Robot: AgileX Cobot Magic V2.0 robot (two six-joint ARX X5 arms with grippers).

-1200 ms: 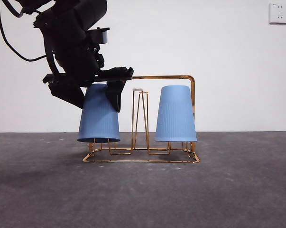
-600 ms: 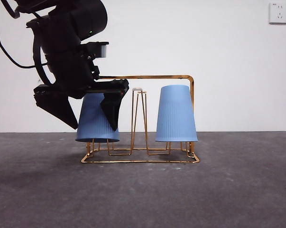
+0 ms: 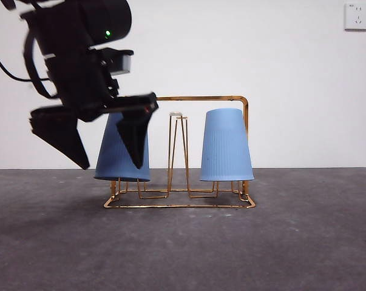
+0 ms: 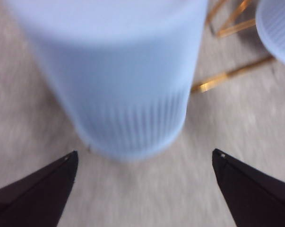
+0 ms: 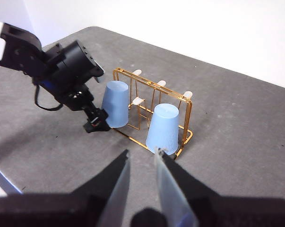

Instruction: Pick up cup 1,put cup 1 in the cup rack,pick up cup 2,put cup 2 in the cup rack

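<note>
The gold wire cup rack (image 3: pixel 201 97) stands mid-table with two blue ribbed cups upside down on its prongs. My left gripper (image 3: pixel 110 165) is open, and its black jaws are in front of the left cup (image 3: pixel 123 159) without touching it. In the left wrist view that cup (image 4: pixel 123 80) fills the upper middle of the picture, blurred, with the left gripper (image 4: pixel 144 161) wide apart in front of it. The right cup (image 3: pixel 226 145) sits alone on the rack's other end. My right gripper (image 5: pixel 142 153) hangs high above the table, narrowly open and holding nothing. From there I see the rack (image 5: pixel 151 85) and both cups (image 5: pixel 116 109) (image 5: pixel 163 127).
An empty white-tipped hairpin prong (image 3: pixel 178 142) rises between the cups. A white wall with a socket (image 3: pixel 357 16) stands behind the dark grey table (image 3: pixel 304 242). The left arm (image 5: pixel 62 71) reaches in from the rack's left side.
The left gripper let go of the left cup, opened wider and drew back to the left. The cup stayed on the rack, shifting slightly left.
</note>
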